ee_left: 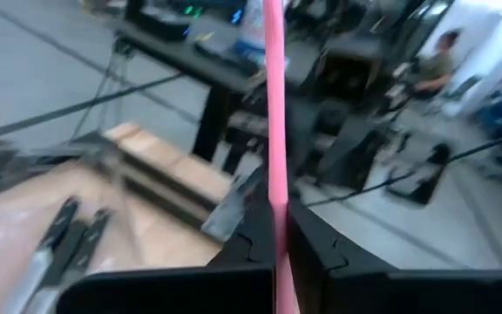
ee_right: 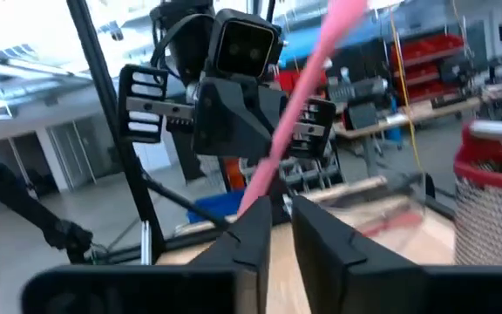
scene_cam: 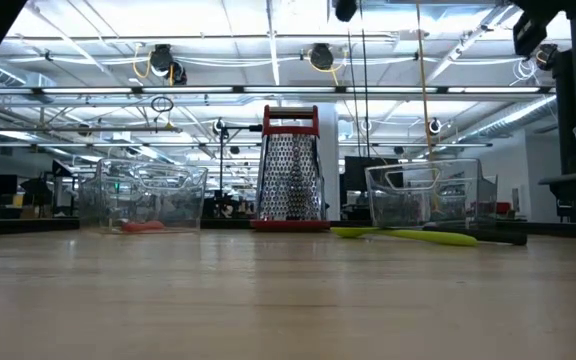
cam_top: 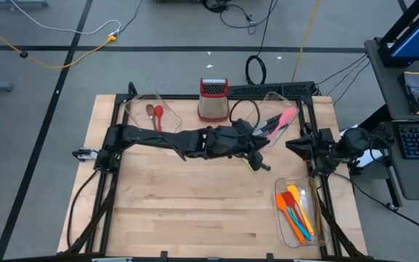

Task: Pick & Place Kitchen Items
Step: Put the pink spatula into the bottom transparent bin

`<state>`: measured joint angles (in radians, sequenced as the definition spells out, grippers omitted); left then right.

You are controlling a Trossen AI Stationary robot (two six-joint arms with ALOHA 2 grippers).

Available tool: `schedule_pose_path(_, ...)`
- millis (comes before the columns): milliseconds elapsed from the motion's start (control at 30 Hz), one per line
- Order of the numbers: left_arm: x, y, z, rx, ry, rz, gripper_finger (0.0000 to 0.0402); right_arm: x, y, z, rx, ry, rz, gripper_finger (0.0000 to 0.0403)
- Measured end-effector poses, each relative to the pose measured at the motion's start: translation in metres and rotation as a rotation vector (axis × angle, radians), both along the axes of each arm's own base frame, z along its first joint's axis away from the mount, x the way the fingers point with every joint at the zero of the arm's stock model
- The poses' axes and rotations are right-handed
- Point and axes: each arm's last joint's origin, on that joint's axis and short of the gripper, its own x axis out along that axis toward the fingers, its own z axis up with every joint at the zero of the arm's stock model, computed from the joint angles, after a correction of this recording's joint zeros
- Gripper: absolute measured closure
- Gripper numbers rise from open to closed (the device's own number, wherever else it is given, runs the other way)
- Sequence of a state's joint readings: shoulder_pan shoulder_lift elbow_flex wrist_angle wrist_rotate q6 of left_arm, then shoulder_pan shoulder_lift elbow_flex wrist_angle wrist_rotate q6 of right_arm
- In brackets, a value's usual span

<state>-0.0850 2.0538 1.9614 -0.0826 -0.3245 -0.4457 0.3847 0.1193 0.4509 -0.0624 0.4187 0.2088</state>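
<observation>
In the left wrist view, the left gripper (ee_left: 277,228) is clamped tight on a thin pink utensil handle (ee_left: 274,96), which runs straight up between the two dark fingers (ee_left: 253,237) toward the picture's upper edge. Beyond the fingers lies the light wooden table (ee_left: 151,166), and on it what look like two black-handled knives (ee_left: 64,240) side by side, though they are blurred. Farther off, past the table edge, a seated person (ee_left: 434,65) shows in the room among dark equipment.
</observation>
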Motion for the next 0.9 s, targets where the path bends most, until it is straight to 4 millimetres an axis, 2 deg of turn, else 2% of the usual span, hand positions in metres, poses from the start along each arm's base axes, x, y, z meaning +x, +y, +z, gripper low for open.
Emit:
schedule_pose_path(300, 0.001, -0.003, 0.009, -0.009, -0.087, -0.073, 0.0400, 0.015, 0.006, 0.005, 0.021, -0.159, -0.020, 0.0266)
schedule_pose_path(600, 0.001, -0.009, 0.010, -0.012, -0.095, -0.087, 0.0400, 0.031, 0.010, 0.015, 0.066, -0.246, -0.054, 0.0162)
schedule_pose_path(733, 0.000, -0.011, 0.009, -0.012, -0.091, -0.090, 0.0400, 0.039, 0.010, 0.014, 0.096, -0.241, -0.072, 0.0135)
schedule_pose_path(900, 0.000, -0.012, 0.009, -0.019, -0.093, -0.086, 0.0400, 0.045, 0.009, 0.015, 0.122, -0.267, -0.087, 0.0121)
